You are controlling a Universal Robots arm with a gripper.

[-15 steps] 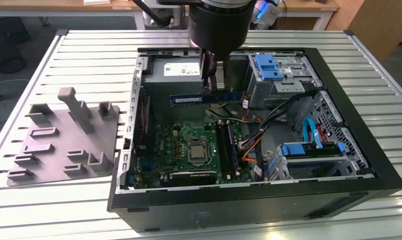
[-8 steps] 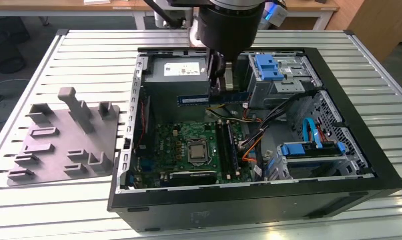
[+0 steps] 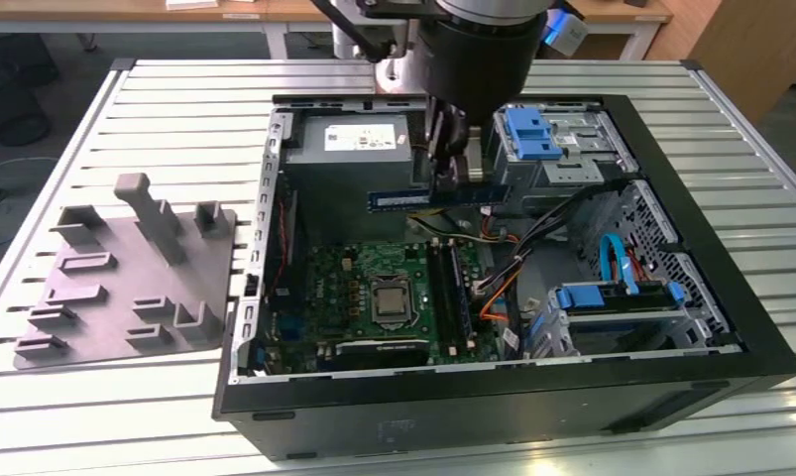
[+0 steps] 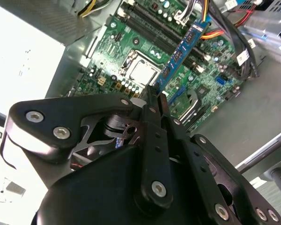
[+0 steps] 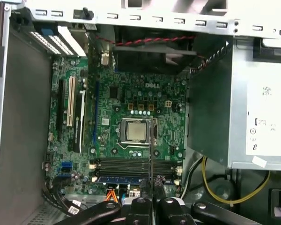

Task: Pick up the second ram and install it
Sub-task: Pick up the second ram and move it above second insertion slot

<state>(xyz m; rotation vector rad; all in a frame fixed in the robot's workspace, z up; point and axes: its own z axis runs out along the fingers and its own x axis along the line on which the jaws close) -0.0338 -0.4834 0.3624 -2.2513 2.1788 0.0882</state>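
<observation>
Over the open computer case (image 3: 504, 416), the gripper (image 3: 440, 188) is clenched on the second ram (image 3: 471, 195), a slim blue-faced stick carried clear of the board below. In the exterior view the stick hangs roughly level on its long edge, pinched near its middle. It sits just in front of the grey power supply (image 3: 351, 139), which fills the case's far corner on the exterior view's left.

The second wrist view shows the fingertips (image 4: 152, 101) pressed against the stick's flat faces. From there the second ram (image 4: 182, 49) reaches out over the green motherboard (image 4: 131, 47) and its processor (image 4: 141, 71). In the first wrist view the stick appears edge-on as a thin dark line (image 5: 151, 140) rising from the gripper (image 5: 151, 187), crossing the long memory slots (image 5: 131, 164) beside the processor (image 5: 135, 130).

The case rests on a slatted metal table (image 3: 172, 99). A grey fixture tray (image 3: 120, 288) with upright posts lies near the table's edge on the exterior view's left, well apart from the gripper.
</observation>
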